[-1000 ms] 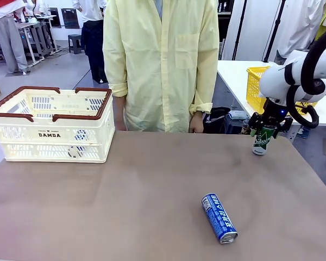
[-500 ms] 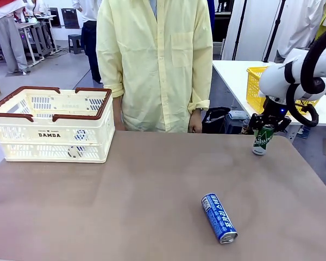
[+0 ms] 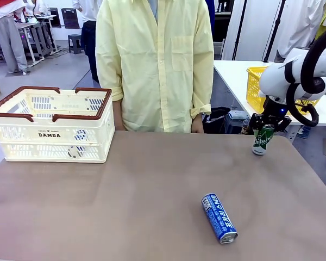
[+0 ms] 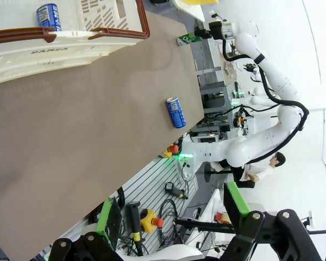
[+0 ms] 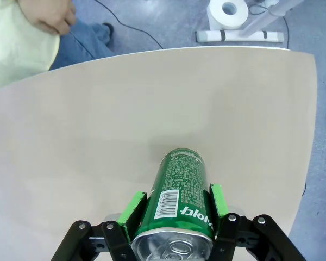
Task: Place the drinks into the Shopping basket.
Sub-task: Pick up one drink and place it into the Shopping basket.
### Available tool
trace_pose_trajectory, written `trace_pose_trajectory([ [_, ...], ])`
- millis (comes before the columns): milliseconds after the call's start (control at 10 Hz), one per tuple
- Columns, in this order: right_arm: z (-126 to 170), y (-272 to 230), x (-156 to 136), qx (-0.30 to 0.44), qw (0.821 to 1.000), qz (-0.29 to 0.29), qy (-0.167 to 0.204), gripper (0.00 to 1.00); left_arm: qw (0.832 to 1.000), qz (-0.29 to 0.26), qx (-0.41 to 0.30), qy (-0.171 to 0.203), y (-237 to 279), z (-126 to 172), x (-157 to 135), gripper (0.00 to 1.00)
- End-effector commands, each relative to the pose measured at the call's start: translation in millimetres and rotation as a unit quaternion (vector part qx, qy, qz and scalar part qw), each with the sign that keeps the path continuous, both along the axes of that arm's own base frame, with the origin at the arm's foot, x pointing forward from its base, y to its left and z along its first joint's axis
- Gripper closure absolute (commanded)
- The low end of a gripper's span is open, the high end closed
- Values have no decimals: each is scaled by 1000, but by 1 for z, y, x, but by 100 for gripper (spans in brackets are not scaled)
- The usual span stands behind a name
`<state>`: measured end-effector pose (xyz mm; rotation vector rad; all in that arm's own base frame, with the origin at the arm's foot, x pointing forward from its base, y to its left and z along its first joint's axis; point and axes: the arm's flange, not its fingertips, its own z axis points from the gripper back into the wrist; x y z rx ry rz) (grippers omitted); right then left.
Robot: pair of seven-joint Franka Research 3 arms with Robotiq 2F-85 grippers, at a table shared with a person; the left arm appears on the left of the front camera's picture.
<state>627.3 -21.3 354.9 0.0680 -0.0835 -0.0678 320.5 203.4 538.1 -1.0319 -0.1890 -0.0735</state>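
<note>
Front view, upper right: the right pincer (image 3: pixel 263 132) clamps a green can (image 3: pixel 262 142) by its top over the counter (image 3: pixel 141 196). A blue can (image 3: pixel 219 218) lies lower centre; the Shopping basket (image 3: pixel 50 134) sits upper left. The left pincer (image 4: pixel 173 212) gapes wide.

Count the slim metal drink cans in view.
3: a green metal can in the right gripper, a blue can lying on the table, another blue one inside the cream plastic basket; others may hide there.

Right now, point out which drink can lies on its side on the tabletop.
The blue can, loose on the table nearer the robot. The green can is gripped upright by the right gripper; a second blue can sits in the basket.
</note>
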Motion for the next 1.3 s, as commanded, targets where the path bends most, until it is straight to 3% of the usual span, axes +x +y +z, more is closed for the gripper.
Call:
trace_pose_trajectory([
  [0,35,7,-7,0,1000,-15,2,100,1000,3,6,5,-1,1,-2,0],
  [200,101,28,-28,21,1000,-9,11,100,1000,3,6,5,-1,1,-2,0],
  [300,127,56,-39,29,999,20,-6,100,1000,3,6,5,-1,1,-2,0],
  [500,155,139,-57,25,987,150,-46,100,1000,3,6,5,-1,1,-2,0],
  [600,161,197,-72,35,968,239,-66,100,1000,3,6,5,-1,1,-2,0],
  [700,161,227,-80,34,958,278,-69,100,1000,3,6,5,-1,1,-2,0],
  [800,152,302,-101,19,931,359,-66,100,1000,3,6,5,-1,1,-2,0],
  [900,139,350,-115,2,915,401,-47,100,1000,3,6,5,-1,1,-2,0],
  [1200,83,454,-167,-14,865,502,-6,100,1000,3,6,5,-1,1,-2,0],
])
